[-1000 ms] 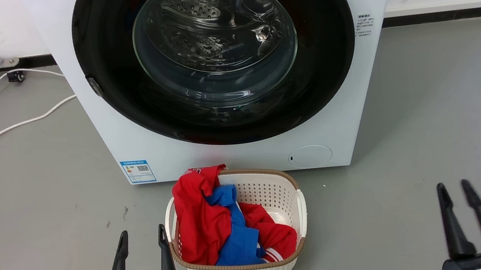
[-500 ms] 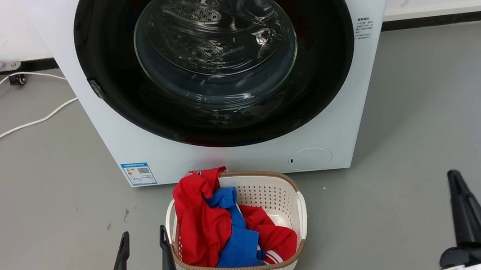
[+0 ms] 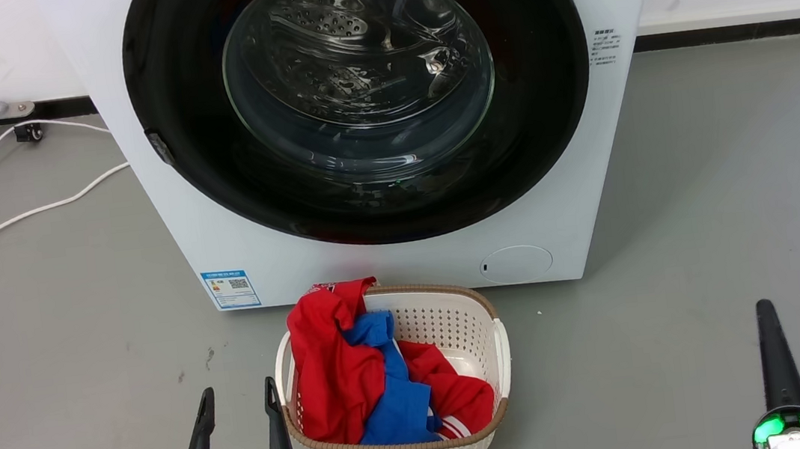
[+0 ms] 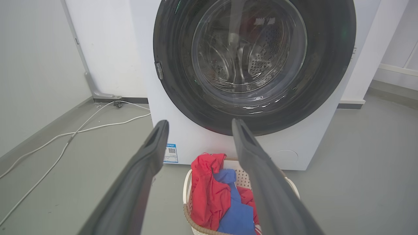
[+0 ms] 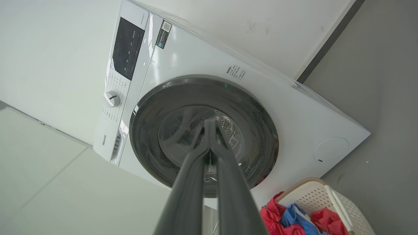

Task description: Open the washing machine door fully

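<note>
The washing machine door (image 3: pixel 550 87) is a big glossy black ring around a bulging clear glass bowl, and it lies flush against the white machine. A small latch (image 3: pixel 158 143) sits on its left rim. The door (image 4: pixel 326 65) also faces the left wrist view, and in the right wrist view the door (image 5: pixel 258 130) appears tilted. My left gripper (image 3: pixel 235 394) hovers low at the left, open and empty, well short of the machine; its fingers (image 4: pixel 200 125) stand wide apart. My right gripper (image 3: pixel 763 307) is at the lower right, edge-on, and its tips (image 5: pixel 209 122) meet with nothing between them.
A white basket (image 3: pixel 486 320) with red and blue clothes stands on the grey floor just before the machine, between my grippers. White cables (image 3: pixel 15 215) trail across the floor at the left. A small round white flap (image 3: pixel 516 262) sits low on the machine's front.
My right gripper's two spread fingers have come together and the gripper has rolled edge-on, so one finger shows. The head camera shifted slightly. The left gripper and the door stayed put.
</note>
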Motion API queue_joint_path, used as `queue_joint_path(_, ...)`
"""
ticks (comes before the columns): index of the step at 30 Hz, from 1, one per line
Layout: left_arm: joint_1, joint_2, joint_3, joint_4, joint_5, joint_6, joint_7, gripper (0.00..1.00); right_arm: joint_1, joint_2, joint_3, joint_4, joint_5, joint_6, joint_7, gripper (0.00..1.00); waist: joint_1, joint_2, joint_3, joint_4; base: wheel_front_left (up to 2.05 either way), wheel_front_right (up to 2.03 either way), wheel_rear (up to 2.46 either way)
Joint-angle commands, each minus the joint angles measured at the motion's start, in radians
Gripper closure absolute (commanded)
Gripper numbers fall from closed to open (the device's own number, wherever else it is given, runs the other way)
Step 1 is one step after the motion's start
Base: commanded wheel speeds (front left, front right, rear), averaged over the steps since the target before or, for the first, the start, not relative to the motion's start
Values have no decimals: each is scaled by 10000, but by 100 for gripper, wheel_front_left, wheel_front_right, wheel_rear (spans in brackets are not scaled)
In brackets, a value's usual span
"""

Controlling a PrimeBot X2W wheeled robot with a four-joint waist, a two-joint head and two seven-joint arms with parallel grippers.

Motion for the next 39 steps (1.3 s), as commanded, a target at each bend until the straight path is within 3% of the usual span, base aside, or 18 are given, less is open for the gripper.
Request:
queue_joint_path(1, 74, -3, 23, 6, 63, 35, -28, 0, 28, 1, 135, -43, 511, 4, -20, 100, 0, 0, 9, 1, 0, 0, 0)
queue_joint_path(6, 71, -3, 50, -15, 100, 43, -28, 0, 165, -392, 547, -357, 2613, 4, 242, 100, 0, 0, 38, 10, 0, 0, 0)
queue_joint_path(12, 48, -3, 84, -19, 79, 29, -28, 0, 373, -875, 558, -788, 4238, 4, 870, 100, 0, 0, 105, 26, 0, 0, 0)
queue_joint_path(19, 48, -3, 113, -18, 78, 24, -28, 0, 508, -537, -230, -1076, 5646, 4, 1523, 100, 0, 0, 162, 48, 0, 0, 0)
queue_joint_path(32, -41, -4, 59, -67, 80, 60, -28, 0, 496, -84, -1013, -841, 5722, 4, 2917, 100, 0, 0, 315, 83, 0, 0, 0)
queue_joint_path(37, -197, -4, 47, -104, 93, 96, -28, 0, 96, -40, -1258, -693, 5735, 4, 3085, 100, 0, 0, 492, 130, 0, 0, 0)
queue_joint_path(39, -437, -2, -19, -181, 106, 95, -28, 0, -582, -99, -1874, -381, 5727, 4, 3301, 100, 0, 0, 811, 247, 0, 0, 0)
